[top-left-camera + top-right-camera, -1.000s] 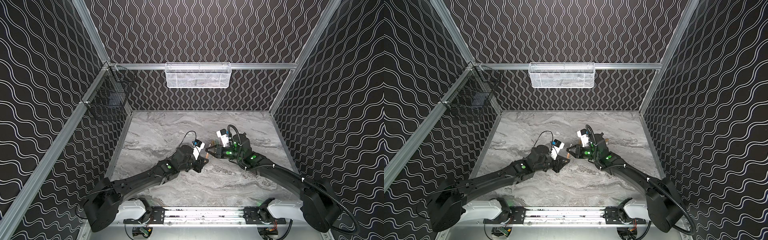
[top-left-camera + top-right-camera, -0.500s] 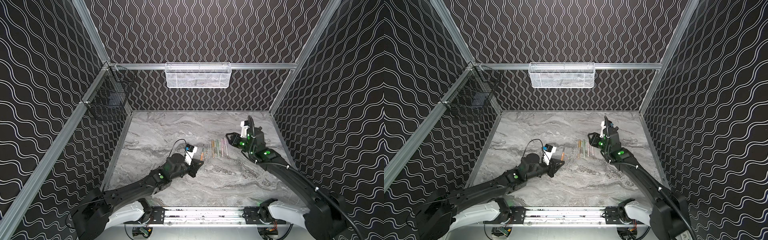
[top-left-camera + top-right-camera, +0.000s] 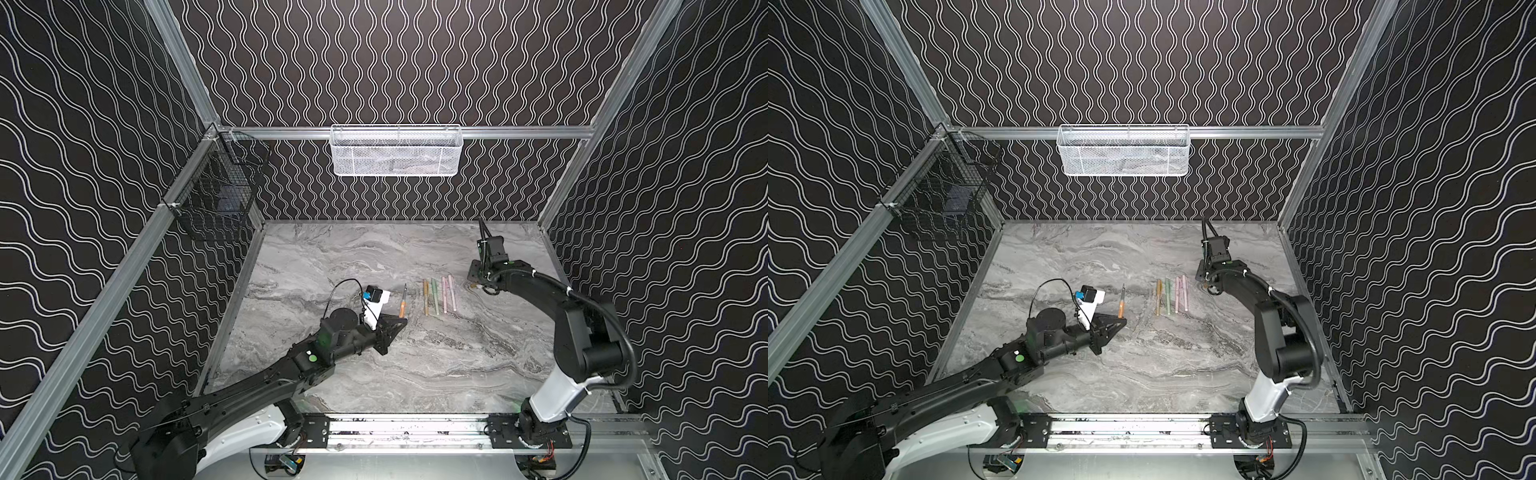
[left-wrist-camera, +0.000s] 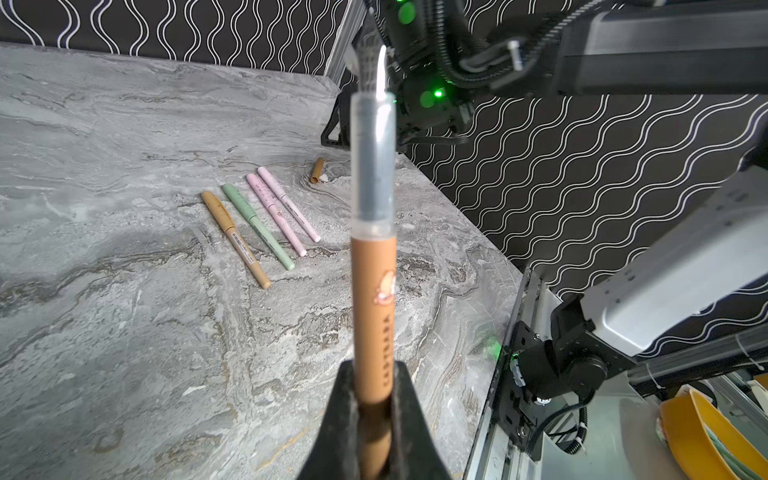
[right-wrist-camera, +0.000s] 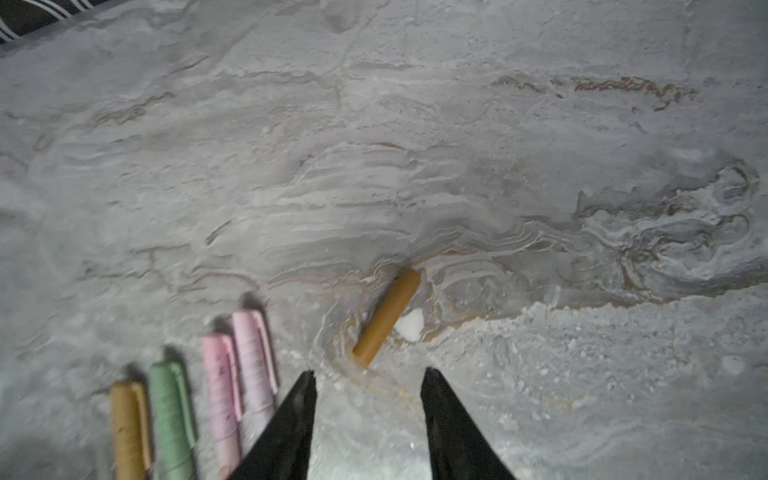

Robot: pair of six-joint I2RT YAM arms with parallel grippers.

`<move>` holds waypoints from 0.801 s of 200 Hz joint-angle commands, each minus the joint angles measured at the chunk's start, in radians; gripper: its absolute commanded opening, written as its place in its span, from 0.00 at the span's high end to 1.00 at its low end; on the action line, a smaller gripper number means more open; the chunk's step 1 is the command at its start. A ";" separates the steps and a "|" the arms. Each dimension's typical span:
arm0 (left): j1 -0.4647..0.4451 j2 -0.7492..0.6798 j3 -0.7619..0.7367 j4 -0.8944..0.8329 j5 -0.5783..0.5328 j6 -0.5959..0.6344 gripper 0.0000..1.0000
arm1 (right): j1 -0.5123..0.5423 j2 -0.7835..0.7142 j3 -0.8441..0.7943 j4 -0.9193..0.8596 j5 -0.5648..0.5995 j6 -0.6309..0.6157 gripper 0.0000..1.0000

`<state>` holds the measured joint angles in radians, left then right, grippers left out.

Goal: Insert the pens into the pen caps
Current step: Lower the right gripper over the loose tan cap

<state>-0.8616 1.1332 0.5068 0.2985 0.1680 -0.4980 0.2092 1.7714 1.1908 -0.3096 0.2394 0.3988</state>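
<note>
The uncapped tan-orange pen (image 4: 372,291) runs front to back over the middle of the tabletop (image 3: 332,257), its dark tip toward the back edge. It is raised clear of the surface, with the left gripper (image 4: 372,370) clamped tight on its rear end. Between it and the right edge, four capped pens (image 3: 438,296) lie side by side, parallel, with their caps toward the back. Just beyond them a loose tan-orange cap (image 5: 386,316) lies flat and slanted. The right gripper (image 5: 368,378) hangs close over it, fingers partly spread and holding nothing.
</note>
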 commanded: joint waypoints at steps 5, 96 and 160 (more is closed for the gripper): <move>0.001 0.002 0.009 -0.001 0.013 0.001 0.99 | -0.032 0.052 0.042 -0.056 -0.061 -0.030 0.60; 0.000 0.013 0.005 0.013 0.022 0.002 1.00 | -0.084 0.176 0.138 -0.109 -0.142 -0.020 0.63; 0.001 0.015 0.008 0.008 0.025 0.010 1.00 | -0.088 0.211 0.149 -0.101 -0.198 0.009 0.62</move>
<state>-0.8612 1.1481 0.5102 0.2756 0.1867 -0.4976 0.1215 1.9713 1.3266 -0.4011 0.0650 0.3859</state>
